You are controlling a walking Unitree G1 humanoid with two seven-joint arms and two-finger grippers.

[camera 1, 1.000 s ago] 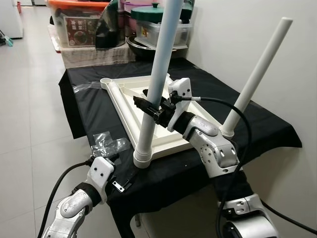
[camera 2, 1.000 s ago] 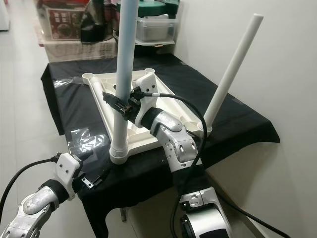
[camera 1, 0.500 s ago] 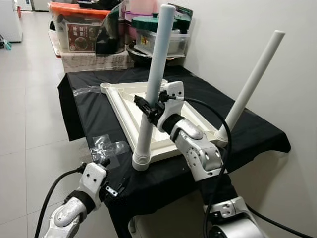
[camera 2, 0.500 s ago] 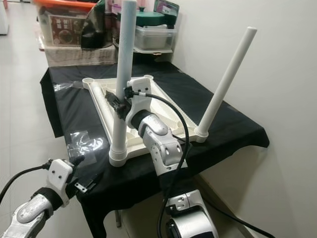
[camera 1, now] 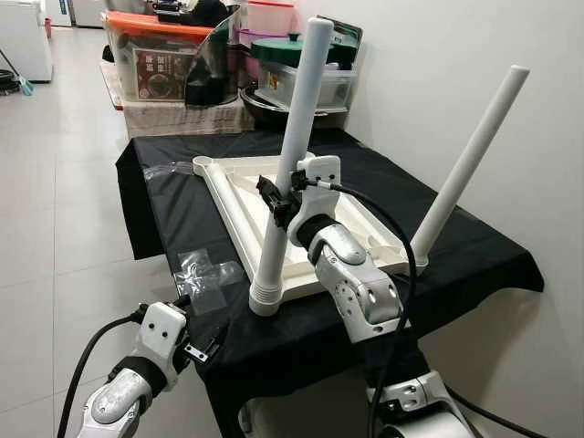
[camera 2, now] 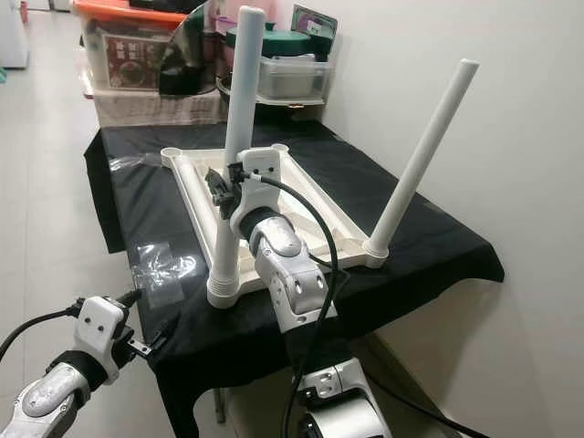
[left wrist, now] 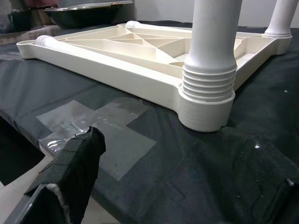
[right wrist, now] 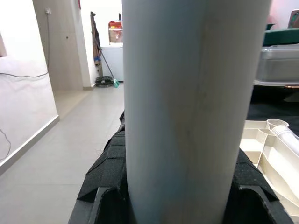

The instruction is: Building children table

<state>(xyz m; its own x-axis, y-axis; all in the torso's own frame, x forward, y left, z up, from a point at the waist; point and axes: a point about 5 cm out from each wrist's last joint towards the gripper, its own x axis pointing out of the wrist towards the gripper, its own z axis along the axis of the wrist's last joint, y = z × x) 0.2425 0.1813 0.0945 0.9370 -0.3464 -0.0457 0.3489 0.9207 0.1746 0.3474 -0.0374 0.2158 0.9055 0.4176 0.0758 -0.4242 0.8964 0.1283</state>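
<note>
The cream tabletop (camera 1: 301,219) lies upside down on a bench (camera 1: 474,265) draped in black cloth, its ribbed underside facing up. Two white legs stand in corner sockets: the near leg (camera 1: 290,146) rises from the front corner nearest the bench edge, its ringed collar seated in the socket, and the far leg (camera 1: 467,160) stands at the corner beside the wall, leaning outward at the top. The right tool (camera 1: 276,203) is clamped on the near leg partway up, one black finger on each side of the tube; in the right wrist view the leg (right wrist: 191,107) sits tight between the pads (right wrist: 110,172). The left tool (camera 1: 205,342) hangs low beside the front edge of the bench, off the cloth, its fingers spread apart and holding nothing; its wrist view looks across the cloth at the near leg's collar (left wrist: 208,86). Crossed strips of clear tape lie on the cloth between the left tool and the tabletop. Behind the bench, storage bins (camera 1: 160,59) and a green-lidded pot (camera 1: 292,50) crowd a lower surface, and a white wall (camera 1: 456,55) runs close along the bench's right side.
</note>
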